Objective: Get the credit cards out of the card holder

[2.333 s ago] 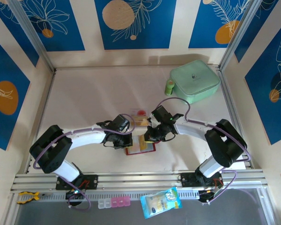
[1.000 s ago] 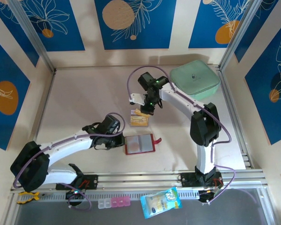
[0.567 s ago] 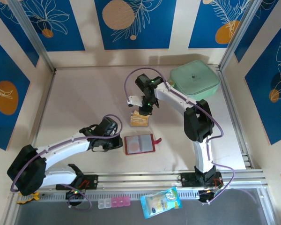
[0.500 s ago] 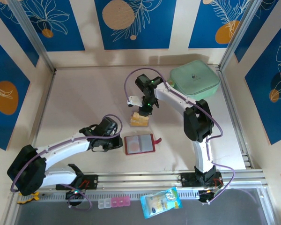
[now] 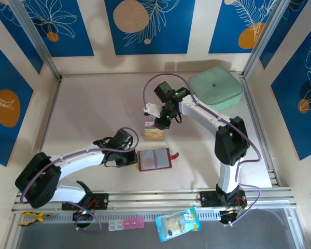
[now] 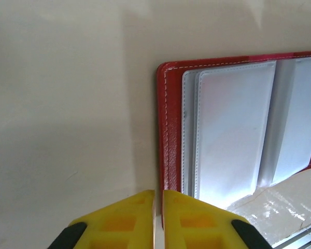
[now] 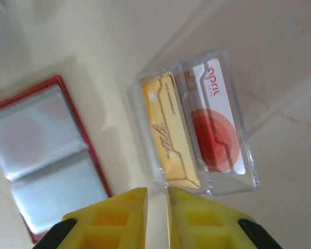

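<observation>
— Two cards, you said; where did they lie?

— Both lay in a clear tray, side by side; the gold card was on the near side, toward the card holder; the white card, marked in red, was on the far side. The tray sat on the table just beyond the card holder, close to it but not touching.

— And the card holder itself?

— It lay open and flat near the middle of the table, red cover down; its snap tab pointed right; a faint pinkish round shape showed through its greyish clear left pocket.

— Any other container?

— One mint-green case sat in the far right corner; what it held I could not tell.

— How did the arms stand?

— The left arm stretched low from the near left toward the right; the left gripper sat at the card holder's left edge; its yellow fingers were closed to a hairline. Whether they pinched the red edge I could not tell. The right arm rose from the near right, bent sharply, and reached far and left toward the centre, wrist turned down; the right gripper hung above the tray; its fingertips stood a narrow slit apart, with nothing between them.
</observation>
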`<action>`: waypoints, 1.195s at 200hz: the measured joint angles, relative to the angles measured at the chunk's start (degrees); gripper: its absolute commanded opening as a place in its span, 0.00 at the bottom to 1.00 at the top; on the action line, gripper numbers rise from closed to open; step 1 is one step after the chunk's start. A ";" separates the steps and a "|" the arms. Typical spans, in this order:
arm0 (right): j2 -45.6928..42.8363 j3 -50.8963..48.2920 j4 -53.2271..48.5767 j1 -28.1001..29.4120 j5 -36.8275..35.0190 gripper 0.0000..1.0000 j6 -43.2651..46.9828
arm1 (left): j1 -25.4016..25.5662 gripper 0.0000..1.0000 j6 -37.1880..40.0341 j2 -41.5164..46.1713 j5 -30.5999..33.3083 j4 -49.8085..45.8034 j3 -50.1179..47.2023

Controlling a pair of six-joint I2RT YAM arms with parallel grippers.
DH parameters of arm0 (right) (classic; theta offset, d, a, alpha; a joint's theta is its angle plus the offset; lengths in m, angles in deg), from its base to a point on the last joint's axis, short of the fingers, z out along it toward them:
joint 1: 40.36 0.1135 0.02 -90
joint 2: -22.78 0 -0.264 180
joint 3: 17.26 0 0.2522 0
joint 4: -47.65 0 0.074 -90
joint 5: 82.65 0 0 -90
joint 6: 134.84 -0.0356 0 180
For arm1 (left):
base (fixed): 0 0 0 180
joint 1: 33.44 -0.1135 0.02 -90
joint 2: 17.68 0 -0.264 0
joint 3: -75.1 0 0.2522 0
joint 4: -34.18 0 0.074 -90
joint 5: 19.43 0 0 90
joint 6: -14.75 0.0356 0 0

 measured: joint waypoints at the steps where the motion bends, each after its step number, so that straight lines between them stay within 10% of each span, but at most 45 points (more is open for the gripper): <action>1: -0.17 -0.20 0.15 0.02 0.09 0.18 -0.17 | 0.00 0.12 0.00 -0.04 -0.04 0.07 0.02; 122: -19.69 -35.82 28.94 4.33 7.13 0.05 -57.72 | 0.24 0.05 -0.02 -6.16 -2.49 4.00 2.16; 239: -14.19 -39.45 34.27 6.54 14.05 0.10 -72.30 | 0.28 0.04 0.00 -7.87 -1.57 3.87 2.12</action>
